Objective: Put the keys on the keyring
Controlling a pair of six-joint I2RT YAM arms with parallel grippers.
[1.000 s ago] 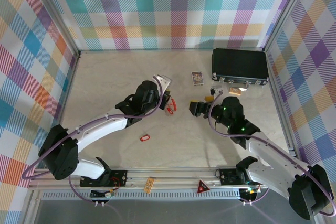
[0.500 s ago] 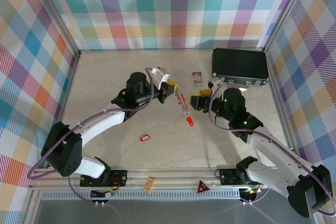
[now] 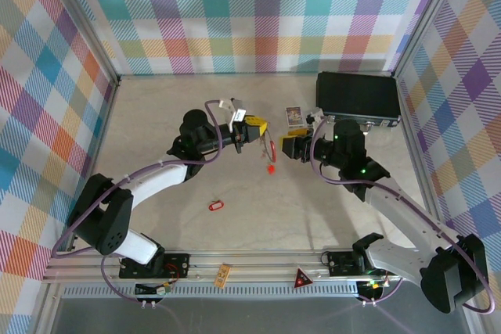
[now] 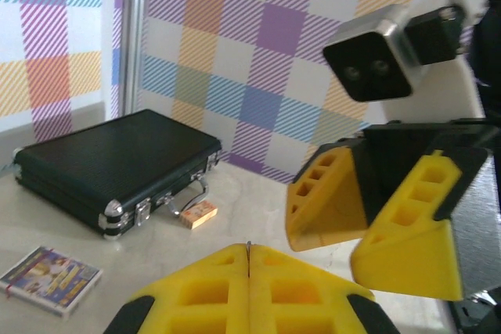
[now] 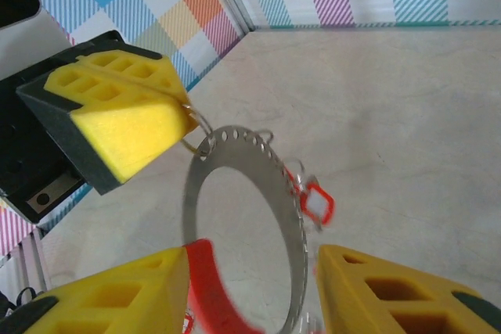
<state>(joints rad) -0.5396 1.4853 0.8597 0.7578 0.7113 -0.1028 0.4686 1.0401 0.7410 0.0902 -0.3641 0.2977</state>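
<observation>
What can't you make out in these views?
Right wrist: the keyring runs off the bottom edge, so contact with the right end effector is unclear.
Top external: the keys hanging on it are too small to count.
Left wrist: the left end effector covers whatever it pinches.

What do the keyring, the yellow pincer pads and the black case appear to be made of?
The keyring: a thin grey metal band with a dull sheen and a row of punched holes; one section is red, probably plastic. The pincer pads: matt yellow with moulded cells, likely printed plastic or firm foam. The black case: a grained black shell, possibly leatherette, with shiny metal corners and latches.
</observation>
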